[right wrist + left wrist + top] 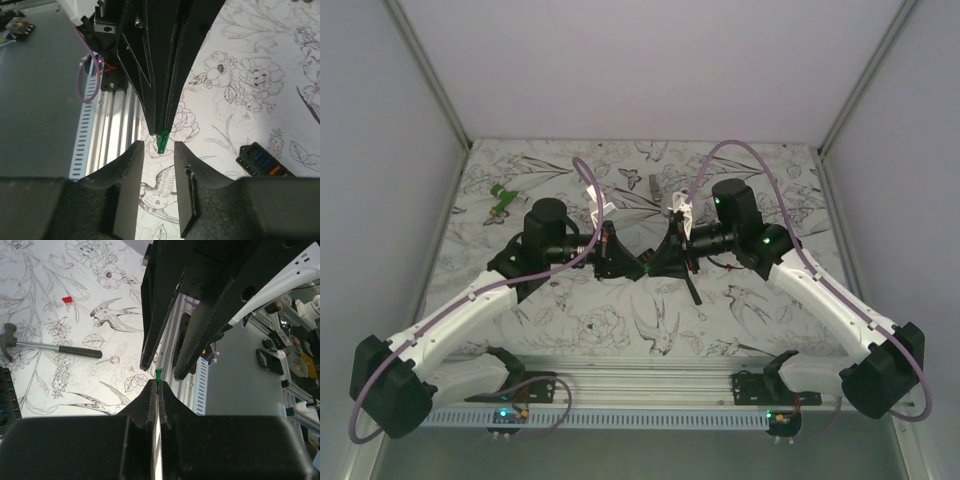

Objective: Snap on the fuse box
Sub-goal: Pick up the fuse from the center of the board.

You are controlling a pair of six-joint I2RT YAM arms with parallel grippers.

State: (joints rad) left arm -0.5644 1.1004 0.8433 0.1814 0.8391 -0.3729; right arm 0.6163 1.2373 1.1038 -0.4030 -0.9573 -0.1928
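Left gripper (157, 387): pinched tight on a green fuse (162, 141), held in mid-air | right gripper (159, 150): jaws parted either side of it, no contact | fuse box (264, 161): on table (260, 60), apart from both | progress: early, nothing snapped on yet.

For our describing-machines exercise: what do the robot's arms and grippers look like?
The left arm and right arm share white links and black joint housings. A purple cable loops along each. Green lights glow on the right arm. The left gripper and right gripper have black tapering fingers.
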